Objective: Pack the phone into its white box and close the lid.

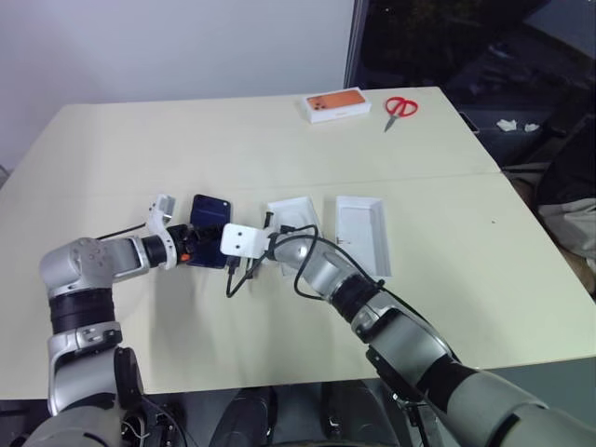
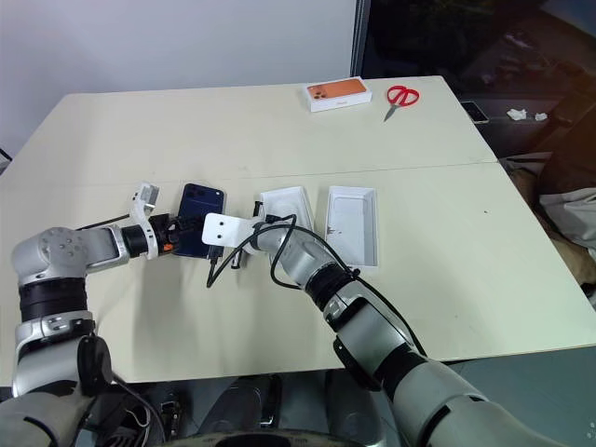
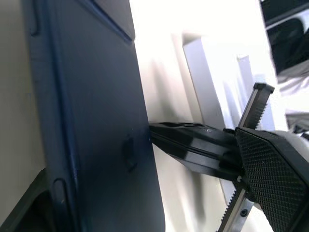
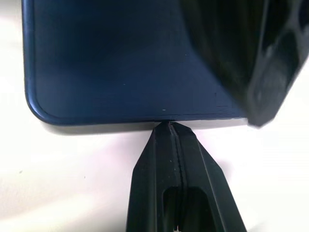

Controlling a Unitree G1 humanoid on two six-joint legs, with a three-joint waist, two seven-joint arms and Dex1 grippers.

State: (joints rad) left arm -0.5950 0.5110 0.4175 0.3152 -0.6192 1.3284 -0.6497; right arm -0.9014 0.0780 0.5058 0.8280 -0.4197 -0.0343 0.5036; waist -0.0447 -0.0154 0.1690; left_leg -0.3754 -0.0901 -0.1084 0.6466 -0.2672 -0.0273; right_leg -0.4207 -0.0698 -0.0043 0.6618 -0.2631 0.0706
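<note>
Clearly, from the head views, the phone (image 2: 200, 230) lies flat on the table (image 2: 438, 270) left of centre, with the left gripper (image 2: 177, 233) at its left edge and the right gripper (image 2: 223, 244) at its right edge, so the two arms bracket it. Just right of them sits the white box (image 2: 289, 212), and right of that the lid (image 2: 352, 223) lies open side up; both are empty and apart from the phone. At the far edge rest an orange-topped box (image 2: 339, 95) and red scissors (image 2: 400, 98), well away. The left wrist view shows the phone's dark slab between widely spread fingers (image 3: 270, 169), one near its left side and one on the right, seemingly placed to pinch it across its width. The right wrist view shows that gripper's fingers (image 4: 159, 164) pressed fully together, their tip touching the phone's edge, probably to steady or nudge it while the other hand takes hold. Packing has not yet begun.
</note>
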